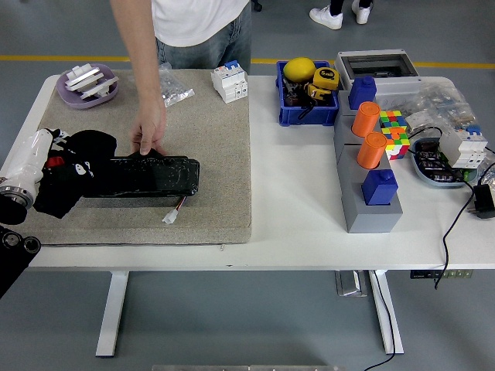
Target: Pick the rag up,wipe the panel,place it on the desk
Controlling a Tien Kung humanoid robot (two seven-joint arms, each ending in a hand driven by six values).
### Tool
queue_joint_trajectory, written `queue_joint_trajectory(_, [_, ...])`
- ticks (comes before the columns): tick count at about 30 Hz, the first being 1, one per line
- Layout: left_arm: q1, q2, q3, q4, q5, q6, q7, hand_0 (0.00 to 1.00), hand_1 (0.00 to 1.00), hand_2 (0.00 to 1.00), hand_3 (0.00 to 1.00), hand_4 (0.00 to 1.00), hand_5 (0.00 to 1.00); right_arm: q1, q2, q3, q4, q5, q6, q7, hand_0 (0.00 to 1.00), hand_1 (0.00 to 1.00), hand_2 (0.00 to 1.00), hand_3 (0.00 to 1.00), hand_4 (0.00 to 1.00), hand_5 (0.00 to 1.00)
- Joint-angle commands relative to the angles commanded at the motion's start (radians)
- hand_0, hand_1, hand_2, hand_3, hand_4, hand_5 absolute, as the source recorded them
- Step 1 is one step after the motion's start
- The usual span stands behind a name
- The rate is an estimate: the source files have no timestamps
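Black rag (pixel 76 171) apparently clutched in left hand (pixel 48 154), overlapping panel (pixel 147 175).

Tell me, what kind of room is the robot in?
Probably a workshop or robot test lab. There's a white table on a grey floor with a yellow line, circuit breakers, a tape measure, and a blue parts bin.

The rag (pixel 76 171) is a black, crumpled cloth with small red and white marks; it lies over the left end of the panel (pixel 147 175). The panel is a long, flat, glossy black slab (a small white connector at its front edge), lying flat on the beige mat.
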Motion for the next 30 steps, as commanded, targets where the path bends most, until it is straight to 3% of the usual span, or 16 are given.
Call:
queue_joint_trajectory(15, [-0.056,-0.051,0.131,0.004,-0.028,0.013,0.006,0.158,0.163,0.491,0.453,0.423,0.002,0.003,-0.003,0.000,0.000,-0.001,0.001,0.001,0.766,0.697,0.712,0.680,0.998,0.519])
queue_joint_trajectory(26, [-0.125,-0.116,0.263,-0.016,-0.039,0.010,0.005,0.158,0.163,0.490,0.453,0.417,0.002,0.006,-0.007,-0.005,0.003,-0.004,0.002,-0.001,0.767,0.697,0.713,0.680,0.998,0.519])
queue_joint_trajectory(30, [-0.154,-0.124,0.325,-0.020,-0.039,0.006,-0.001,0.158,0.162,0.490,0.451,0.411,0.002,0.009,-0.007,-0.005,0.003,-0.003,0.002,-0.001,0.767,0.697,0.712,0.679,0.998,0.519])
